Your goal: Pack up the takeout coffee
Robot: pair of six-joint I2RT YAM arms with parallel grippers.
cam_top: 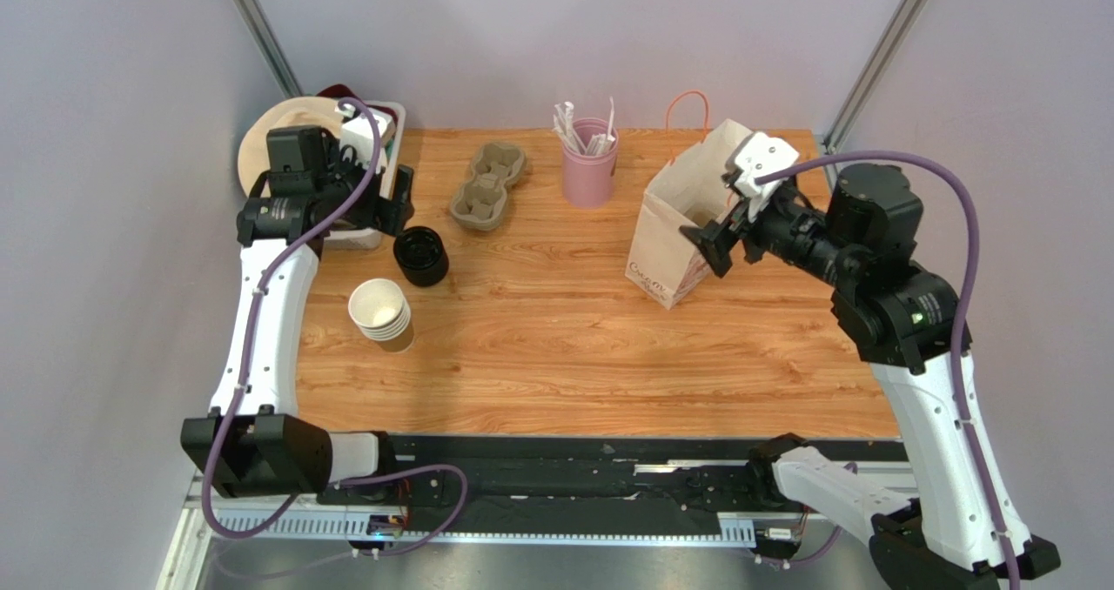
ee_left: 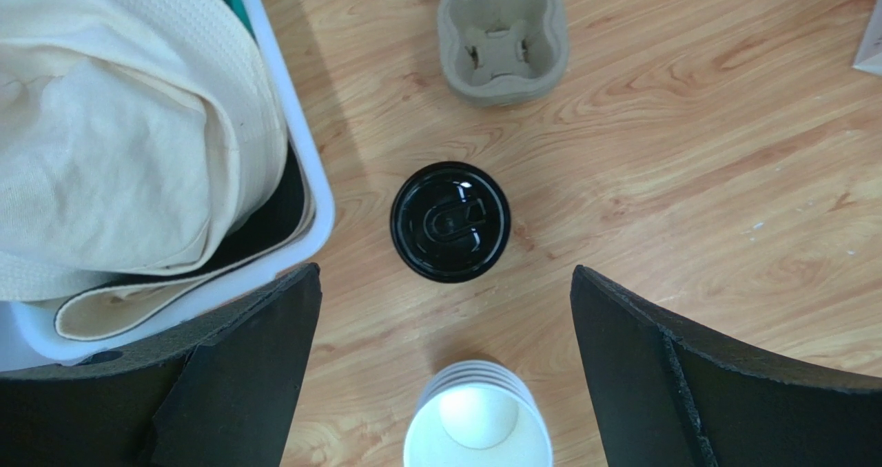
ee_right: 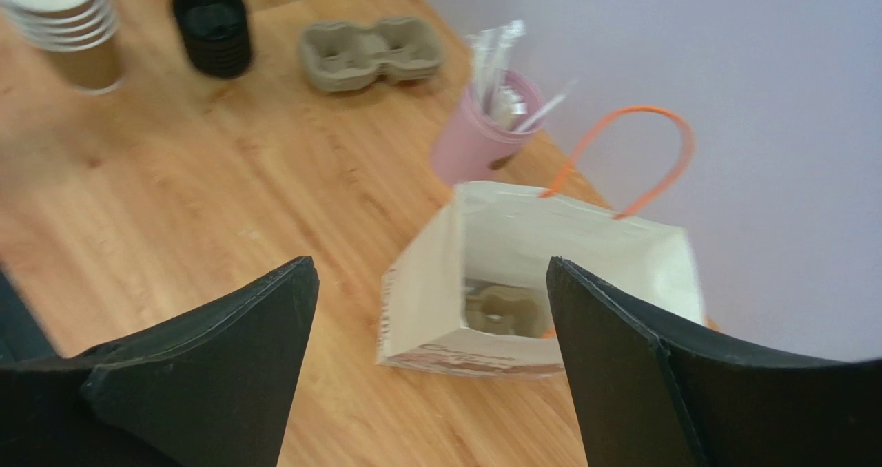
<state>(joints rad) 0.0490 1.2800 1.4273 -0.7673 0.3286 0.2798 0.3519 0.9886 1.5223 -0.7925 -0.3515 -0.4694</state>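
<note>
Right up against the lens, the right gripper (ee_right: 430, 273) is holding its two black fingers (ee_right: 207, 374) wide apart with nothing between them, hanging over the open mouth of the paper bag (ee_right: 631, 255). This wrist view is looking down inside, where a tan-brown shape (ee_right: 505, 310) is sitting on the bottom. It is too blurred for me to say whether it is the takeout coffee. The top camera is giving mostly the bag's outside, standing on the table (cam_top: 549, 342) near the pink cup (cam_top: 589, 162). Over on the left, the left gripper (ee_left: 445, 276) is gaping too, empty, hovering above the black lid (ee_left: 450, 222). Its camera is looking straight down into the stack of cups (ee_left: 476, 426), white inside, with cream cloth (ee_left: 114, 126) spilling over a white bin (ee_left: 319, 193) and the pulp carrier (ee_left: 502, 33) lying just beyond the lid.
</note>
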